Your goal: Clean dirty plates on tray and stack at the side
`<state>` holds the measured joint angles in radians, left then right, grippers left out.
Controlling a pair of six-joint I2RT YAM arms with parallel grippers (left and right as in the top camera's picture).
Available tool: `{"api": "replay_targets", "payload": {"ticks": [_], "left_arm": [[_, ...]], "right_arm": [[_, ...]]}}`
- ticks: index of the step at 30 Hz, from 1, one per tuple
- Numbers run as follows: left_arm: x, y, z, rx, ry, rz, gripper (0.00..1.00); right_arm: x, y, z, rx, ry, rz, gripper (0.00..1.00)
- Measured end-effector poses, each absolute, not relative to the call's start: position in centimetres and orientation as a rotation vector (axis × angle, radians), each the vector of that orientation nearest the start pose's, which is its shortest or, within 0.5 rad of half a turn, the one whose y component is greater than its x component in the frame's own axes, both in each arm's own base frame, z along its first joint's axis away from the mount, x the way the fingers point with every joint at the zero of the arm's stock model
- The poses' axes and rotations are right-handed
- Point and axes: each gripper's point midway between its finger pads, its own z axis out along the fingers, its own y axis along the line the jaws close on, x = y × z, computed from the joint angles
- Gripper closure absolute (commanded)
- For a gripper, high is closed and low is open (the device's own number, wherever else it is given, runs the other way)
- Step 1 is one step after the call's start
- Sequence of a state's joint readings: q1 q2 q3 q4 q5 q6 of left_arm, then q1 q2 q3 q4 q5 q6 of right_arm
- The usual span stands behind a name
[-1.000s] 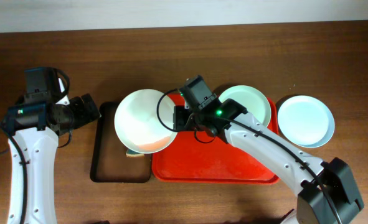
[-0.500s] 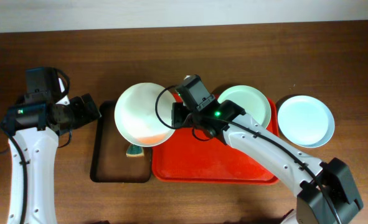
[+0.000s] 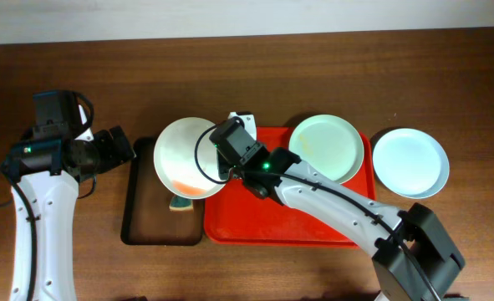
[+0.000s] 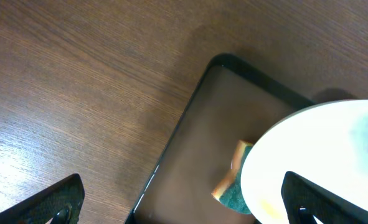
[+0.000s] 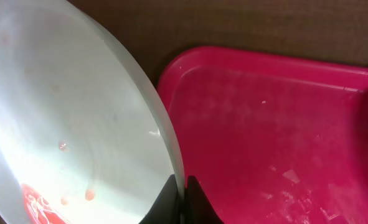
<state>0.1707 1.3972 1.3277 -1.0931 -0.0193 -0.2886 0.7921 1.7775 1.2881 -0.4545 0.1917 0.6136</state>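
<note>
**White plate carried left, off the red tray**

Since a second ago: right gripper point(image 3: 226, 159) shifted left and slightly down in the overhead frame, white plate point(image 3: 188, 156) shifted left with it, smaller in outline than before. More of the red tray point(image 3: 288, 221) bare at its upper left corner now. Left arm unchanged at the left edge of the frame.

Right gripper pinched tight on the right rim of the white plate; in the right wrist view, dark fingertips point(image 5: 185, 202) clamped on the rim at the bottom centre. Plate held over the gap between the black tray point(image 3: 138, 219) and the red tray, centre-left of the overhead frame. Reddish-orange smear at the plate's lower edge, a few small spots beside it.

Green plate point(image 3: 328, 148) lying on the red tray, upper right part. Blue plate point(image 3: 410, 162) flat on the wooden table point(image 3: 247, 75), just right of the red tray, off it.

Sponge point(image 3: 180, 203) in the black tray, yellow and green, partly hidden beneath the white plate; same seen in the left wrist view, lower centre point(image 4: 235, 186).

Left gripper point(image 3: 123, 148) spread wide, nothing between its fingers, just left of the black tray's upper end.
</note>
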Motion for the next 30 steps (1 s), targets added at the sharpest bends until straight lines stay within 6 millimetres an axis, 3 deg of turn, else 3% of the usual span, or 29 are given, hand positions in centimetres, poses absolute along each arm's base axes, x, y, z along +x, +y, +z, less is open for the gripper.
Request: {"api": "replay_targets", "payload": {"ticks": [3, 7, 9, 16, 23, 30], "left_arm": [[31.5, 5.8, 19.1, -0.627, 2.660, -0.007, 0.01], [31.5, 5.8, 19.1, -0.628, 2.661, -0.007, 0.01], [31.5, 5.8, 19.1, -0.628, 2.662, -0.007, 0.01], [31.5, 5.8, 19.0, -0.628, 2.663, -0.007, 0.01], [31.5, 5.8, 19.0, -0.628, 2.663, -0.007, 0.01], [31.5, 5.8, 19.0, -0.628, 2.663, -0.007, 0.01]], "right_arm": [[34.9, 31.1, 12.6, -0.197, 2.448, 0.264, 0.96], [33.3, 34.2, 16.0, -0.376, 2.271, 0.115, 0.96], [32.5, 34.5, 16.6, -0.419, 2.214, 0.036, 0.96], [29.7, 35.2, 21.8, -0.463, 1.887, -0.301, 0.96], [27.7, 35.1, 23.9, -0.440, 1.773, -0.415, 0.96], [27.4, 34.9, 24.3, -0.429, 1.751, -0.441, 0.96]]}}
